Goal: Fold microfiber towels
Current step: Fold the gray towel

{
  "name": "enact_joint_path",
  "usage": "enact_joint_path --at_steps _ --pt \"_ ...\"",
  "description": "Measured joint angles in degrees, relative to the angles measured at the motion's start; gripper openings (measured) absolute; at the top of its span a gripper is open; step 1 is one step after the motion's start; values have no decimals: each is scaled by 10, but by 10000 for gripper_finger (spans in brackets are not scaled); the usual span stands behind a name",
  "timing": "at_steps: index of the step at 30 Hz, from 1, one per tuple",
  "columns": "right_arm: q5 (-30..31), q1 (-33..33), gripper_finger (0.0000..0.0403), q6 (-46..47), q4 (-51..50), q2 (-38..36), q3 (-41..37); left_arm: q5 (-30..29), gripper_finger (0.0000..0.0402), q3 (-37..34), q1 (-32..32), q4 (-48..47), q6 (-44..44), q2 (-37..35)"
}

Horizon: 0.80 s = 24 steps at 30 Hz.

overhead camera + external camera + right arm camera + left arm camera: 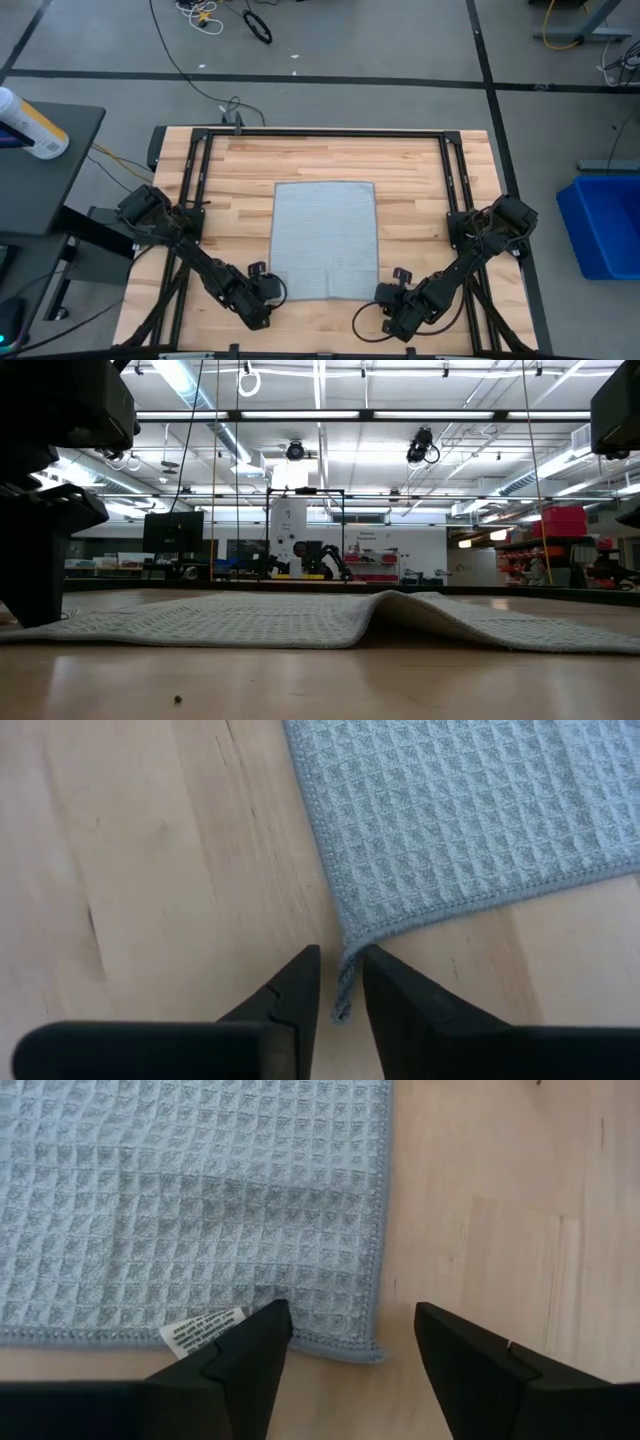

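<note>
Grey-blue microfiber towel (325,240) flat on the desk (410,170); right pincer (340,982) part open around its corner, left pincer (352,1342) spread astride the other corner. Grip both before lifting.

2 black jointed arms, seemingly matte fingers (250,1360).

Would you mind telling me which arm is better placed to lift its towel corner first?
Right: its pincer is nearly closed on the towel corner. The left pincer is open over its corner.

Grey-blue waffle-textured towel (325,240) lies spread, mid-table.
</note>
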Motion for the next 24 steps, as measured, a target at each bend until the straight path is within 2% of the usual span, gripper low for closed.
enact_joint_path --at_steps 4,12,15,19,24 --pt "1 0 89 -1 0 0 0 -1 216 0 0 -10 -1 0" --pt "-1 0 119 -1 3 0 0 0 211 1 0 -12 -7 0" --pt "-1 0 119 -1 4 0 0 6 194 1 1 -10 -11 0" --pt "-1 0 105 1 2 0 0 2 144 1 1 -14 -15 0" --pt "0 0 95 3 1 0 0 0 43 0 2 -9 -4 2"
